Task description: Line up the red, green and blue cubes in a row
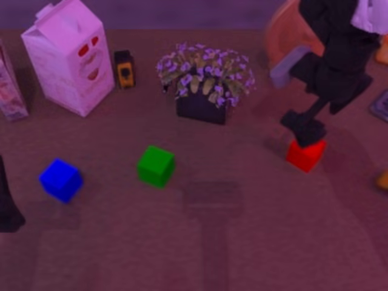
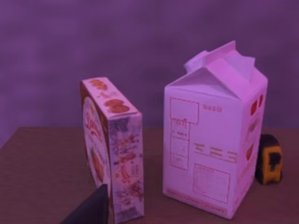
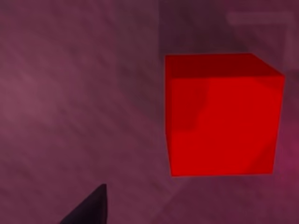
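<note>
While the right pincer (image 1: 307,134) hangs directly over the red cube (image 1: 305,154), its finger spread is not something I can tell.

The green cube (image 1: 156,165) and blue cube (image 1: 60,179) sit well apart to the pincer's left on bare matte desk (image 1: 242,242), with open room before them; the flower pot (image 1: 203,106) stands near. The left pincer (image 1: 7,206) is parked at the desk's left edge.

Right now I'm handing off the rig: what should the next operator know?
Right gripper is over the red cube on the table's right side; grip unconfirmed. Left arm is parked at the left edge. Green cube sits left of centre and blue cube farther left, both untouched on the table. No row yet: red lies far from the other two. Left to do: bring red in line beside green and blue.
</note>
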`<state>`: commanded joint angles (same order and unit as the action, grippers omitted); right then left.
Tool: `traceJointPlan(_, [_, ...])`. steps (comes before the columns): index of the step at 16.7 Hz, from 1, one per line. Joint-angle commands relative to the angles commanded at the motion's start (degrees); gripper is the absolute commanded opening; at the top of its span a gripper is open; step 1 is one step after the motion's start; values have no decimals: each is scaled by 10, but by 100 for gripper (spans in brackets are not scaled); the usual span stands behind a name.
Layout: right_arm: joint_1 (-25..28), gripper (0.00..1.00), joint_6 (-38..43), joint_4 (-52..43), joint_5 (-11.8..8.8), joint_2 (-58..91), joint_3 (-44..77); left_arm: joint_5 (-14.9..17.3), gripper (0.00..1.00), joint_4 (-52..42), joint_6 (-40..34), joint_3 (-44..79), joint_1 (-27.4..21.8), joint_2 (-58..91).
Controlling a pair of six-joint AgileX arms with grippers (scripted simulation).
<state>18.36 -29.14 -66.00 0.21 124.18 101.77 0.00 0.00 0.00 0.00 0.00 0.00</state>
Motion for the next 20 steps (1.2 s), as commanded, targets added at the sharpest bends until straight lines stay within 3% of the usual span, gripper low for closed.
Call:
traceJointPlan(10, [3,100,-8,-6,0,33,22,0,100,0,0,0,0,0])
traceJointPlan(16, [5,100,-7,128,0,80,-57,0,100,0,0,0,0,0])
traceJointPlan(20, [6,100,-7,153,0,94,-75,0,100,0,0,0,0,0])
